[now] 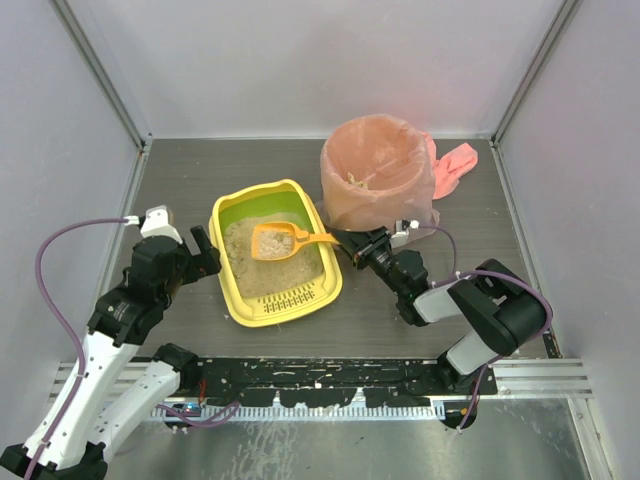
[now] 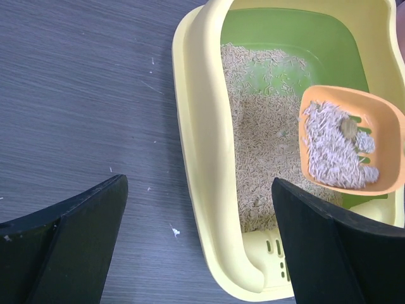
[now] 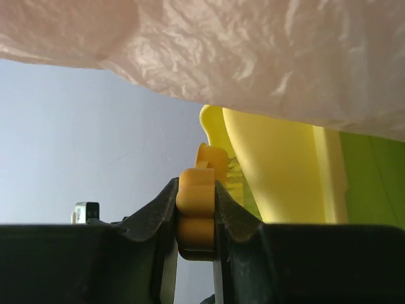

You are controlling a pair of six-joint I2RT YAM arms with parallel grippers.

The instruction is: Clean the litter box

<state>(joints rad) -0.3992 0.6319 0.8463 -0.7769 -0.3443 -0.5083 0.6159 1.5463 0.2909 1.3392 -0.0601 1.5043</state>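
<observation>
Litter box (image 1: 290, 298) is judged rigid, litter-heavy; hold is advised at side rim, framed by wide-open left gripper (image 2: 199, 212). Scoop (image 1: 272, 241) is clamped by right gripper (image 3: 196, 212).

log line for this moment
right gripper: shut on scoop | scoop: loaded, over litter box | left gripper: open at its rim

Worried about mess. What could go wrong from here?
The scoop is loaded, so tilting it on the way to the bin may spill litter. The right gripper pinches only the handle's end, so it might twist. The left gripper is open, so the litter box may slide.
</observation>
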